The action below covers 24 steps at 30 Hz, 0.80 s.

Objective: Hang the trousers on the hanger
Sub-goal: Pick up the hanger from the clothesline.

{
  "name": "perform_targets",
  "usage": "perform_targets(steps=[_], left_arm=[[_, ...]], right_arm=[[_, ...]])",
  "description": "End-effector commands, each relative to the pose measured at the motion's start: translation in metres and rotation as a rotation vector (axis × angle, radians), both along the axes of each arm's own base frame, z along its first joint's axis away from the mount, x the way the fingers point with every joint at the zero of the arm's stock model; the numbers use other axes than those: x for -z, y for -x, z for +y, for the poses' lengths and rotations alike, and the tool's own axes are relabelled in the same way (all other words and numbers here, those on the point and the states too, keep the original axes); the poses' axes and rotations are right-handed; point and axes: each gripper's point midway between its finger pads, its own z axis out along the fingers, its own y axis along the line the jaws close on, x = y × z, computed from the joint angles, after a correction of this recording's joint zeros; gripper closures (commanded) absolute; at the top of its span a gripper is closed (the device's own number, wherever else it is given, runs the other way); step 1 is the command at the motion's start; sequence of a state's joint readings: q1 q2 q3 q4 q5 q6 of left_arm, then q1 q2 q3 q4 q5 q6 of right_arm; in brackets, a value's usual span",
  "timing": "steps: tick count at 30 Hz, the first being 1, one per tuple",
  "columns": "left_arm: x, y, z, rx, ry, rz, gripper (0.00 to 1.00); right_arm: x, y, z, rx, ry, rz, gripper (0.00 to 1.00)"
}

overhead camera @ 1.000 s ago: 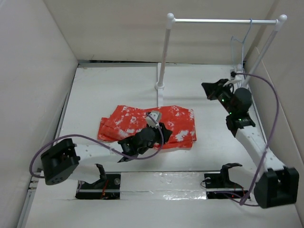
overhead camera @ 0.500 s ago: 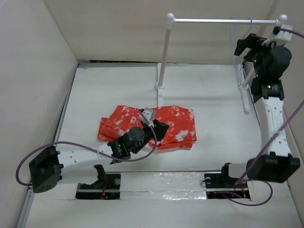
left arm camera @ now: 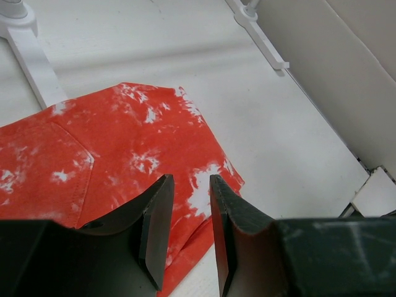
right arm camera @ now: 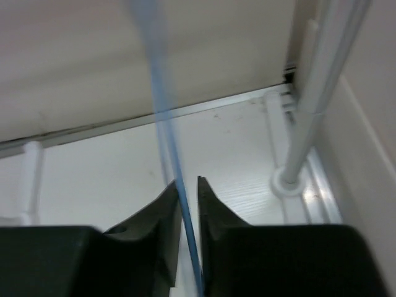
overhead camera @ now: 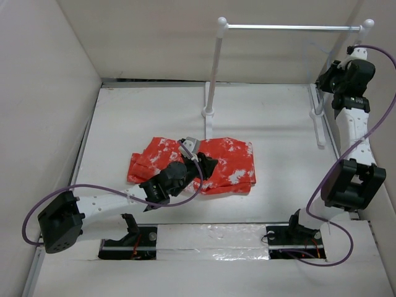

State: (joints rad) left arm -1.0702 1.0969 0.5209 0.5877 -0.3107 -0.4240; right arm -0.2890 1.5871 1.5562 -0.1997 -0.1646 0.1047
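Overhead: shows the trousers (overhead camera: pixel 232 162) folded flat on the white table (overhead camera: pixel 142 111), just in front of the rail stand (overhead camera: pixel 213 62). Puts the left gripper (overhead camera: pixel 208 167) low over their middle and the right gripper (overhead camera: pixel 323 77) high beside the rail's right post.

Left wrist: looks down past both fingers (left arm camera: pixel 154 229), jaws a narrow gap apart with nothing between, over the trousers' blotched right edge; shows bare table beyond.

Right wrist: shows the jaws closed on the thin blue wire of the hanger (right arm camera: pixel 162 105), blurred and slanting up from between the fingertips.
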Motion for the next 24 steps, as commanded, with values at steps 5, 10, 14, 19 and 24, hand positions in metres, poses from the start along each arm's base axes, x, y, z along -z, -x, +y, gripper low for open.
perform_targets(steps=[5,10,14,19,24], left_arm=[[-0.008,-0.003,-0.005,0.002,0.037,-0.012,0.72],[-0.005,-0.004,-0.006,-0.004,0.026,-0.009,0.7],[-0.004,-0.006,-0.006,-0.01,0.022,-0.007,0.66],[0.0,-0.007,-0.01,-0.009,0.012,0.002,0.65],[-0.005,-0.009,-0.017,0.003,0.014,-0.007,0.64]], right_arm=[[-0.054,0.004,0.019,-0.103,0.005,-0.189,1.0],[-0.091,0.023,0.024,-0.091,0.007,-0.276,1.0],[-0.091,0.041,0.045,-0.092,0.003,-0.289,1.0],[-0.061,0.067,0.068,-0.043,0.011,-0.269,1.0],[0.022,0.094,0.086,-0.011,-0.02,-0.159,1.0]])
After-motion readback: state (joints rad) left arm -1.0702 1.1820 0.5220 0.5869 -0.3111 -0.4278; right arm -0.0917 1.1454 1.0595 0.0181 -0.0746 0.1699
